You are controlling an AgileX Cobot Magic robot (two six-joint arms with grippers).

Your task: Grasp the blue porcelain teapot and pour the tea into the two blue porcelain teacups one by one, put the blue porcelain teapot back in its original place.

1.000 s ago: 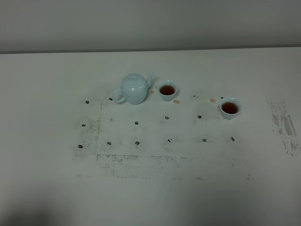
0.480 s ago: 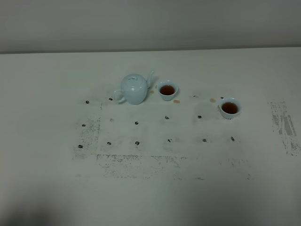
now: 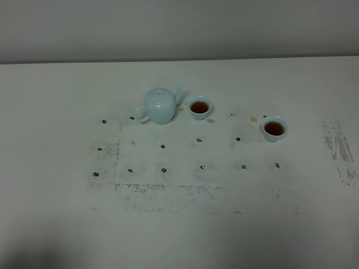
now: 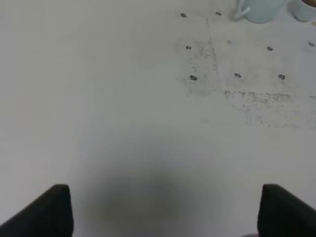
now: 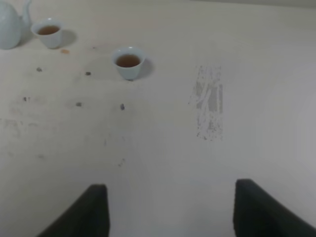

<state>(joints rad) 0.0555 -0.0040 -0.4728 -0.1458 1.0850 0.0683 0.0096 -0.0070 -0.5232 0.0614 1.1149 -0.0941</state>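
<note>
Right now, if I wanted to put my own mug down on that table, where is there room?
Plenty. The whole near half of the table is bare, and so is the stretch left of the teapot. There is also a gap between the two cups. It is tight only where the teapot's spout nearly meets the closer cup.
</note>
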